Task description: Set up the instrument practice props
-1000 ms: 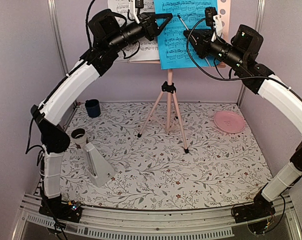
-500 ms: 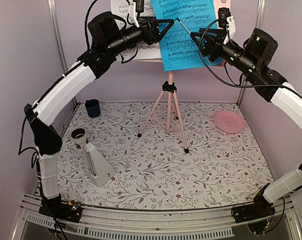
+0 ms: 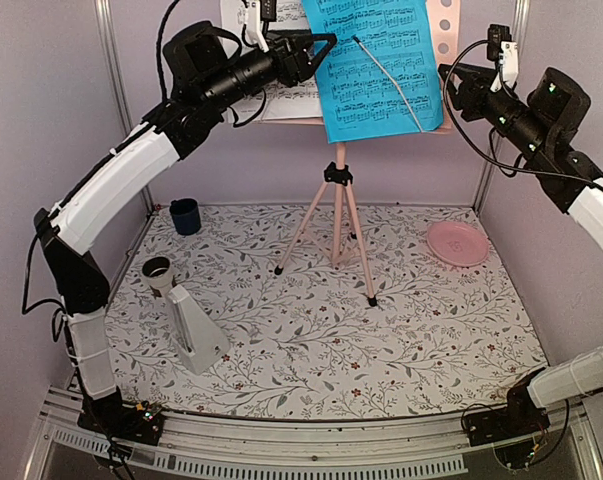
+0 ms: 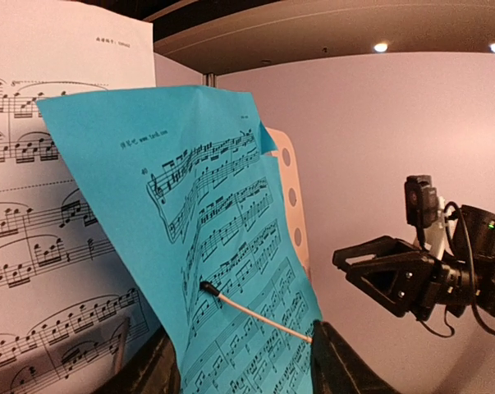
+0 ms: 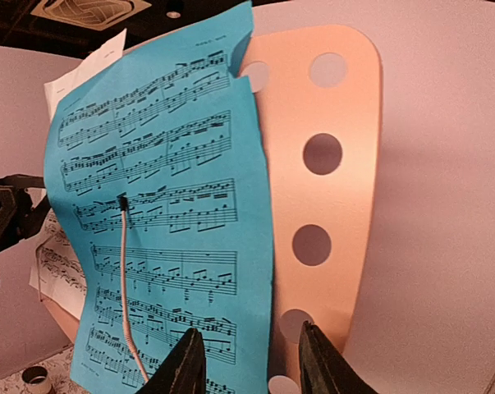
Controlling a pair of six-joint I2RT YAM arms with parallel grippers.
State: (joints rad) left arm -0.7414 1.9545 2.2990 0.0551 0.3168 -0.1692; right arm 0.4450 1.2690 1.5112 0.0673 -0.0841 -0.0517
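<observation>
The pink tripod music stand [image 3: 338,215] stands at the back centre, its hole-punched tray [image 3: 443,30] up high. The bright blue sheet [image 3: 376,65] lies on the tray under a thin white wire arm [image 3: 391,85]. The white sheet [image 3: 286,98] sits left of it, partly behind my left gripper [image 3: 321,52], which is open at the blue sheet's left edge. My right gripper [image 3: 451,85] is open and empty, just right of the tray. In the left wrist view the blue sheet [image 4: 222,238] fills the space above my open gripper [image 4: 247,373]. The white metronome [image 3: 194,325] stands on the table at the left.
A dark blue cup [image 3: 185,215] stands at the back left and a round pink plate [image 3: 457,243] lies at the right. A small round white cup-like thing [image 3: 158,269] sits just behind the metronome. The tripod legs spread over the floral mat [image 3: 381,340].
My right gripper has pulled back to the right, off the blue sheet, which stays on the tray under the wire arm. My left arm has stayed at about the same height.
</observation>
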